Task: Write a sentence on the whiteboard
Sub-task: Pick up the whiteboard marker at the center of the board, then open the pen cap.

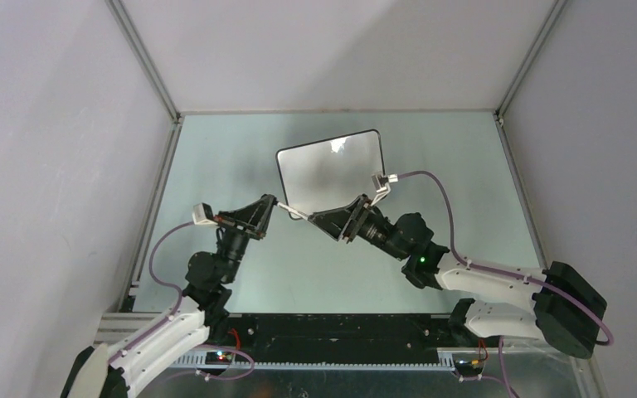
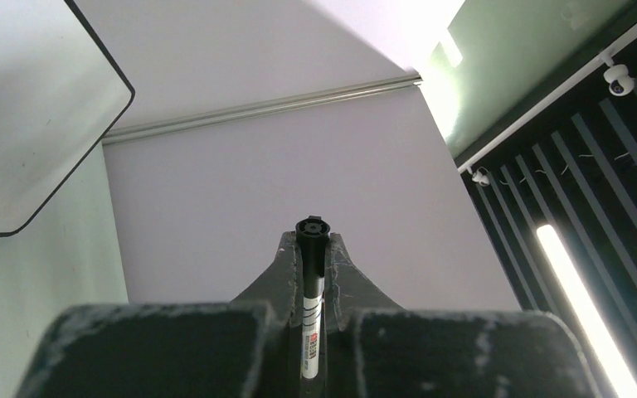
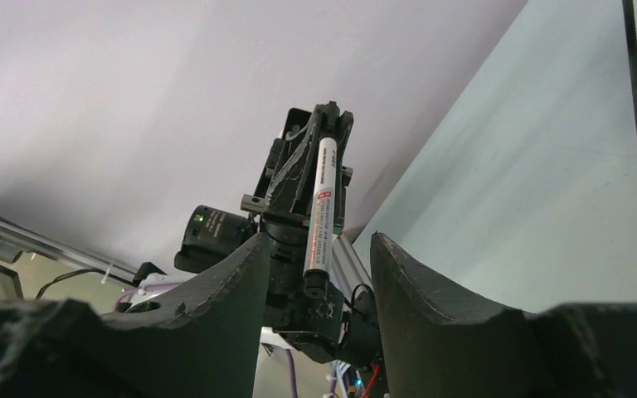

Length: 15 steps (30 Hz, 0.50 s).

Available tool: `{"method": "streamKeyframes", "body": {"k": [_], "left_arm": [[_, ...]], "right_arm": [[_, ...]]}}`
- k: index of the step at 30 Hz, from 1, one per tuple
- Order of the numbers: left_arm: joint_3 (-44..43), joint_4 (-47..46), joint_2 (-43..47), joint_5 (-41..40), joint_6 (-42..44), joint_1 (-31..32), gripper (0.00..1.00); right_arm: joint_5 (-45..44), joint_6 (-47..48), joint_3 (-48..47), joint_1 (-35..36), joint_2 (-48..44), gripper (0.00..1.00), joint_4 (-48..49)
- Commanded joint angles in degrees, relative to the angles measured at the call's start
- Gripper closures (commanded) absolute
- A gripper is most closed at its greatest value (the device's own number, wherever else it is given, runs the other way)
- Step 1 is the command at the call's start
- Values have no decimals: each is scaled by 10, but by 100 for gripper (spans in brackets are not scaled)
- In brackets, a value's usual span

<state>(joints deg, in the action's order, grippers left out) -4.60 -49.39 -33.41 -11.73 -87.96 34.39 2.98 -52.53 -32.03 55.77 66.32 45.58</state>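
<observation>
A pale green matte tabletop point(image 1: 240, 166) lay boxed in by plain white panel walls point(image 1: 50, 166), joined at the corners by slim grey aluminium rails point(image 1: 145, 58). Overhead ran a ceiling of black slats point(image 2: 597, 191), carrying a long glowing white tube light point(image 2: 579, 307) and a small white dome camera point(image 2: 619, 79).

Left arm point(image 1: 166, 336), right arm point(image 1: 489, 286): white shells on lower links, black round joint housings above. Right arm carries big black block point(image 1: 571, 308) at outer end, green LED point(image 1: 421, 259) lit on joint. Lilac cable point(image 1: 441, 195) runs from white plug point(image 1: 384, 178) at each wrist. Left claw point(image 2: 312, 249), right claw point(image 3: 319, 249): matte black wedge fingers, edges scuffed pale, fine scratches on faces.
</observation>
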Motion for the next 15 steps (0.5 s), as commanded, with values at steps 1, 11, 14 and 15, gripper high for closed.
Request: {"method": "streamKeyframes", "body": {"k": [1, 11, 14, 15], "left_arm": [[-15, -10, 4, 4, 8, 2, 100], [-19, -53, -39, 26, -7, 2, 100], [-17, -65, -44, 28, -6, 2, 100], [-17, -66, -44, 29, -5, 2, 100]], "right_arm": [[11, -14, -26, 7, 8, 48, 14], [22, -8, -40, 10, 11, 58, -9], [21, -10, -44, 11, 13, 66, -17], [21, -13, -44, 11, 13, 68, -18]]}}
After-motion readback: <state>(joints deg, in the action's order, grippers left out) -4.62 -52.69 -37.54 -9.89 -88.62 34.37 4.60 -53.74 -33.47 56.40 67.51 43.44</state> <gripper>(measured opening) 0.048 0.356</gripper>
